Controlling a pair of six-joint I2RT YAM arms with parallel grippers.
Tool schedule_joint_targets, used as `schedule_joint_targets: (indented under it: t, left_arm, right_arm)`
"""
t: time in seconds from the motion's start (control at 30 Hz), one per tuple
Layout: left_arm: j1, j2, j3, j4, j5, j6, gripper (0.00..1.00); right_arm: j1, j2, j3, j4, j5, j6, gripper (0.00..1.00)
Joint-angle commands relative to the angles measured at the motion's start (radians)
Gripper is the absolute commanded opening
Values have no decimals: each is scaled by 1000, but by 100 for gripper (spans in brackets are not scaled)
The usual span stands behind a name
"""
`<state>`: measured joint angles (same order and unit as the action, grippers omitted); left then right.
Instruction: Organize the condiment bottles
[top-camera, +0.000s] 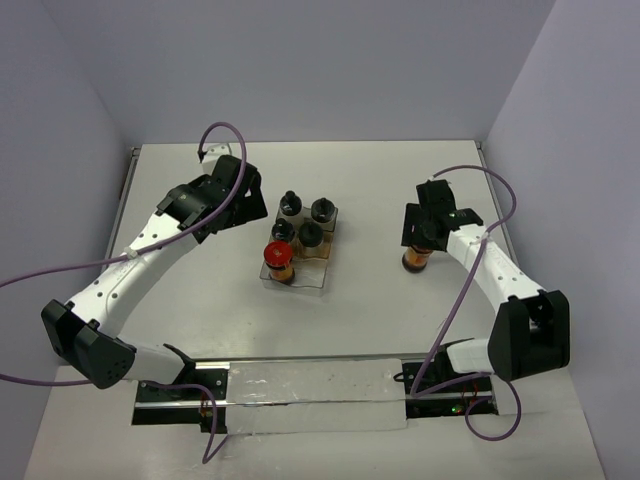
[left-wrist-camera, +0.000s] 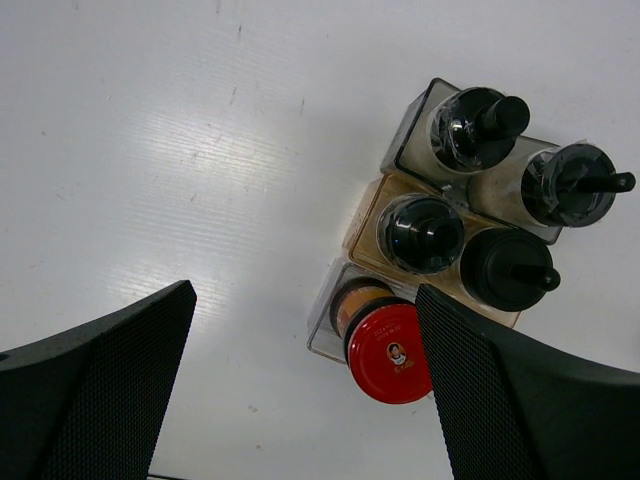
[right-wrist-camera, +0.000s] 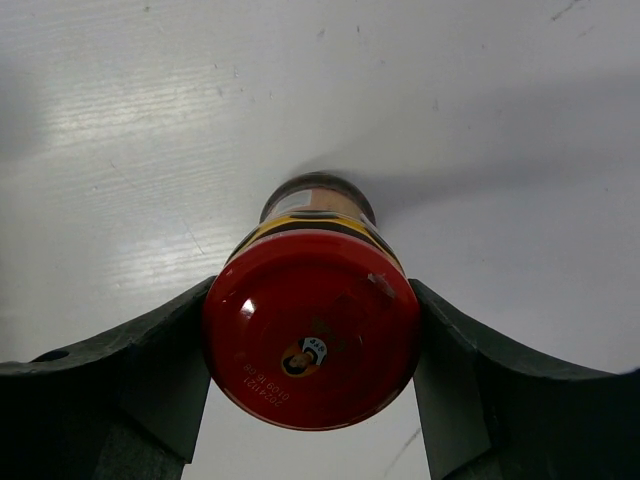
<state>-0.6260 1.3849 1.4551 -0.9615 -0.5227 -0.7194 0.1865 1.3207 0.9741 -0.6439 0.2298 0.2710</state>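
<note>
five jars (top-camera: 279, 257) in tray (top-camera: 310, 281), four black-capped; right hand (right-wrist-camera: 314, 345) grips sixth jar (top-camera: 417, 260); left hand (left-wrist-camera: 305, 295) wide.

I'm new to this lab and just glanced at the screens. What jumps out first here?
The right gripper has its jaws closed on a red-capped jar standing alone on the table, right of the clear tray. In the tray sit four black-capped jars and a second red-capped jar at its near left corner. The left gripper hangs wide open just left of the tray.
</note>
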Motion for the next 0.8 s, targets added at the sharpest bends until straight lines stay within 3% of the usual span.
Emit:
schedule_joint_targets:
  t: [0.0,0.27,0.53,0.77]
  left_arm:
    - [18,-12,17,26,-26,23,100]
    - [73,-36,0,18,-15,7,100]
    - [111,-89,-40,-2,-40,-33,99]
    - [129,-139,-75,13,-38,-66,99]
  right_arm:
    - [33,-112,125,-75,85,-1,33]
    - [297,-87,364,-214,170,-1,29]
    - [609,26,520,-223,99,-1,29]
    - [727,137,583,-169,49,-1,29]
